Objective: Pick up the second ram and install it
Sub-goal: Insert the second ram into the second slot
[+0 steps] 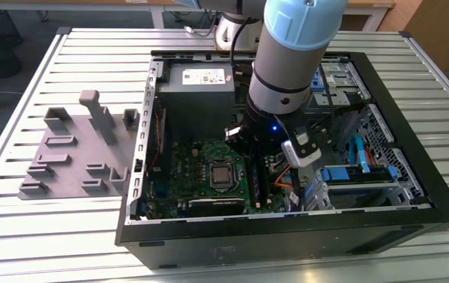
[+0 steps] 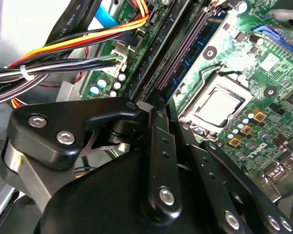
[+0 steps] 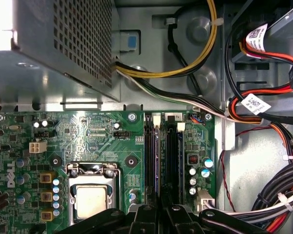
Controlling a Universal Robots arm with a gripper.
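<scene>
Your gripper (image 2: 158,105) sits low inside the open computer case (image 1: 413,218), over the memory slots (image 3: 162,156) right of the processor socket (image 3: 93,195) in the first wrist view. Its fingers look closed, seemingly pinching the second ram (image 2: 183,51) edge-on in a slot, though I can't be sure.

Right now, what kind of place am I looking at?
Probably a lab or workshop bench for testing robot PC assembly: an open computer case lies on a slatted metal table, a grey fixture beside it, and a robot arm reaches in over the motherboard.
</scene>
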